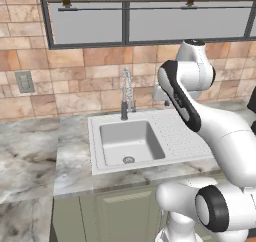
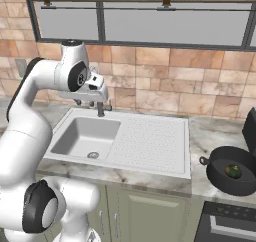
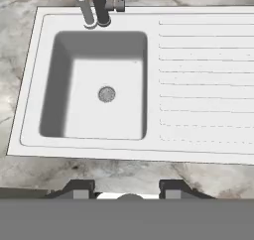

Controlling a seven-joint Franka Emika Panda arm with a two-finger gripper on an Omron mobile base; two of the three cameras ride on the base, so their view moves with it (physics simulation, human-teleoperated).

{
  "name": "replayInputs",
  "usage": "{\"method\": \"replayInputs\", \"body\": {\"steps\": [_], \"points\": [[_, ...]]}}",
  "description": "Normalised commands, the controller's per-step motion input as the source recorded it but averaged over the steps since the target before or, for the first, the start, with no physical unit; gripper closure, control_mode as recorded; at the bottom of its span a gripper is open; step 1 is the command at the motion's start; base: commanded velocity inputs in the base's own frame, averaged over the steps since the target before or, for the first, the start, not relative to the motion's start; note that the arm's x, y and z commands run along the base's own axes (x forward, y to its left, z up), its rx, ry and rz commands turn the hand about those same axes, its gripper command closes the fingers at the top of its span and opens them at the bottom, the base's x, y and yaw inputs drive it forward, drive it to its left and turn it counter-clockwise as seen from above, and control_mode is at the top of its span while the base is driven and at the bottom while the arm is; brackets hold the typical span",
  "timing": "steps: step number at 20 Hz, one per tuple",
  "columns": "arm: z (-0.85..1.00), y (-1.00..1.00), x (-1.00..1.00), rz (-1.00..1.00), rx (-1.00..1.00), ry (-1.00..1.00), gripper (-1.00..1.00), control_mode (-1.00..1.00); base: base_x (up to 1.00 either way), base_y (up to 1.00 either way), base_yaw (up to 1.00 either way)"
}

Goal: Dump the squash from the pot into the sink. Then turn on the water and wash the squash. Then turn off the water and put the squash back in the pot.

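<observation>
Squash (image 2: 233,171) sits inside the black pot (image 2: 220,178), on the marble counter (image 2: 200,131) right of the sink (image 2: 150,141) and well apart from the basin. Gripper (image 3: 128,190) hangs above the sink's front rim, looking down at the drain (image 3: 106,94); its fingers stand parted with nothing between them. Faucet (image 1: 126,93) stands behind the basin.

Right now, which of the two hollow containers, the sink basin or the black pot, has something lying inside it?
The pot, on the counter right of the drainboard, holds the squash, green and yellow. The sink shows just its bare grey floor and round drain.
</observation>
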Motion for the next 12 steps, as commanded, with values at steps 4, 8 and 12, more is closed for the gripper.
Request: {"method": "replayInputs", "body": {"steps": [4, 8, 12], "points": [[-0.17, -0.33, 0.13, -0.04, -0.13, 0.0, -1.0, -1.0, 0.0, 0.0, 0.0], [-0.47, -0.67, 0.22, -0.09, -0.26, 0.0, -1.0, -1.0, 0.0, 0.0, 0.0], [-0.42, -0.71, 0.11, -0.08, -0.24, 0.0, -1.0, -1.0, 0.0, 0.0, 0.0]]}}
